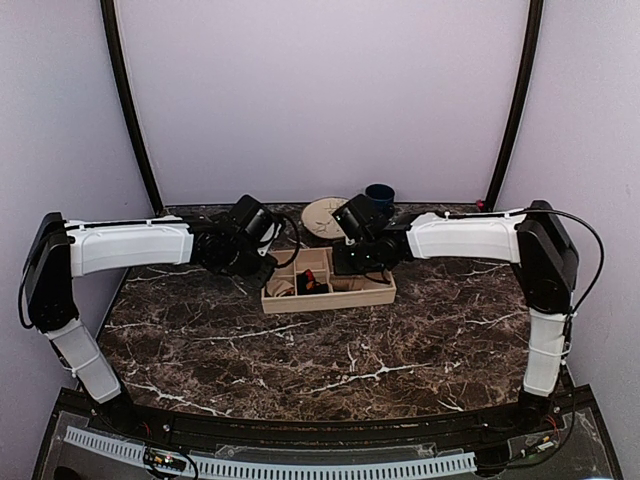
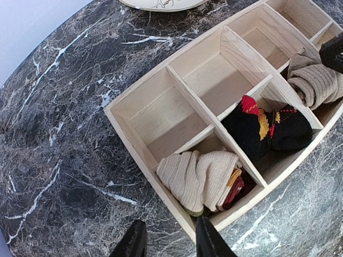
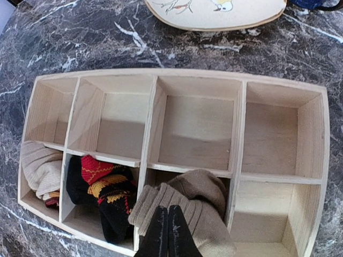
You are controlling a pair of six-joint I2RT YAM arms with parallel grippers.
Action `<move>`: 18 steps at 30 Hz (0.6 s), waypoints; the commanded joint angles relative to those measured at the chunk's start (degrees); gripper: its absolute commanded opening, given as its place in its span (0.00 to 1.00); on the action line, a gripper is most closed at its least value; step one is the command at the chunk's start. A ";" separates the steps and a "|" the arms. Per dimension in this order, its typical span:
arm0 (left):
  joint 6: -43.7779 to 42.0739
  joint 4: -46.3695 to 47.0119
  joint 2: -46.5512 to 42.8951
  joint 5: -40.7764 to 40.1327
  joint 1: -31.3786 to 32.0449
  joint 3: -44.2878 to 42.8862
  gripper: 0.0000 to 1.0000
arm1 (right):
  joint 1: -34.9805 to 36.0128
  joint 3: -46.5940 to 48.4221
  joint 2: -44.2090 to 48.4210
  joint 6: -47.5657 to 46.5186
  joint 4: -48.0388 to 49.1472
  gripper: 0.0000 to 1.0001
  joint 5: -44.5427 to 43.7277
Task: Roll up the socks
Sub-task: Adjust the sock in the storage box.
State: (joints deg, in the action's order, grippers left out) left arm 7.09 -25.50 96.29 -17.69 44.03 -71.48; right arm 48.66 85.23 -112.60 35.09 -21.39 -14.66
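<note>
Three rolled socks lie in the near row of a wooden divided box [image 1: 335,298]. The beige striped sock [image 2: 199,179] fills the end compartment. Beside it lies the black argyle sock [image 2: 266,130], then the tan ribbed sock [image 2: 315,81]. My left gripper [image 2: 171,243] hovers open over the box's near corner, one finger on each side of the wall, holding nothing. My right gripper [image 3: 168,234] is shut, its fingertips right over the cuff of the tan ribbed sock [image 3: 206,206], which bulges over its divider. The black argyle sock [image 3: 107,195] and the beige sock [image 3: 42,170] lie to its left.
The box's [image 3: 240,128] far row of compartments holds nothing. Behind the box on the dark marble table stand a cream plate [image 3: 214,12] with a bird drawing and a blue cup [image 1: 379,193]. Both arms reach inward over the box from the sides.
</note>
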 commanded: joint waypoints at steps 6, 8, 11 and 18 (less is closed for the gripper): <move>0.63 0.97 -2.18 -1.02 0.13 1.87 0.35 | 0.81 0.28 -3.13 2.90 -3.14 0.00 4.22; 0.66 0.97 -1.93 -1.18 0.09 2.11 0.35 | 0.73 0.50 -3.95 2.97 -3.41 0.00 4.81; 0.70 1.19 -1.64 -1.42 0.03 2.35 0.35 | 0.64 0.98 -5.24 3.06 -4.13 0.00 5.46; 0.48 1.41 -0.63 -1.19 -0.77 2.40 0.36 | -0.52 3.54 -8.89 3.26 -5.57 0.00 7.91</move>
State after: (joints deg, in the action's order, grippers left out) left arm 7.18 -24.82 96.29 -18.44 43.86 -69.80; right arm 48.69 86.46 -119.07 37.74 -24.36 -8.54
